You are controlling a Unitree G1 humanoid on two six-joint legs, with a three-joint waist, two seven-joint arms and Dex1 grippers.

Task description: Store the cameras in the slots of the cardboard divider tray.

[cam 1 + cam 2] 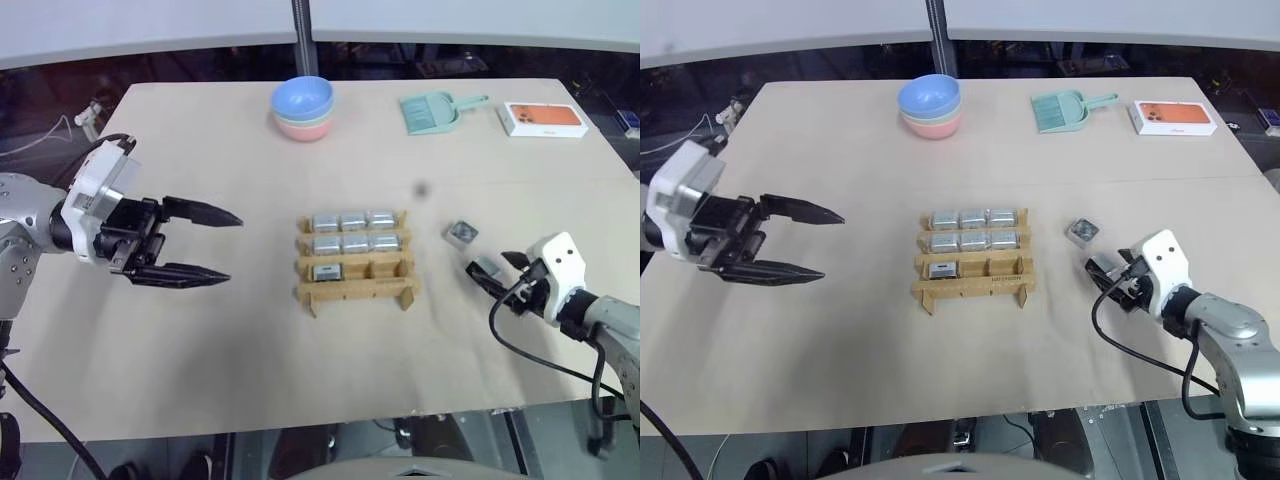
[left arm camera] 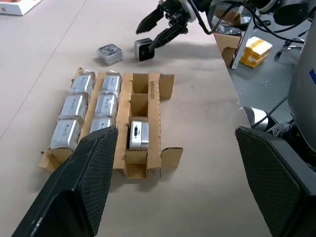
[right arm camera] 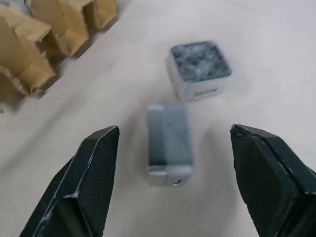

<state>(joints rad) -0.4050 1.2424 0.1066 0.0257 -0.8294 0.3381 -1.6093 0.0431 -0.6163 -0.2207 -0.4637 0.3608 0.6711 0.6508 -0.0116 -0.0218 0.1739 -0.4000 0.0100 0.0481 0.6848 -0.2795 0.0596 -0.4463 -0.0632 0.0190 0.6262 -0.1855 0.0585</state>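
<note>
The cardboard divider tray (image 1: 355,258) sits at the table's centre, seven of its nine slots filled; the two free slots are in the near row, at the tray's 6 and 4 o'clock. Two cameras remain loose at its 3 o'clock: one (image 3: 169,144) lying between the fingers of the right gripper (image 3: 173,187), the other (image 3: 200,69) just beyond it, black face up. The right jaws stand wide and empty around the nearer camera, not touching it. To grip well, I judge the fingers should drop squarely over its long sides and close centred, so it does not twist or nudge its neighbour. The left gripper (image 1: 205,243) hovers at the tray's 9 o'clock, jaws wide, holding nothing.

The table (image 1: 200,350) is pale beige. At 12 o'clock stand stacked bowls (image 1: 303,106); toward 1 o'clock, a green dustpan (image 1: 432,111) and a white-and-orange box (image 1: 543,118).
</note>
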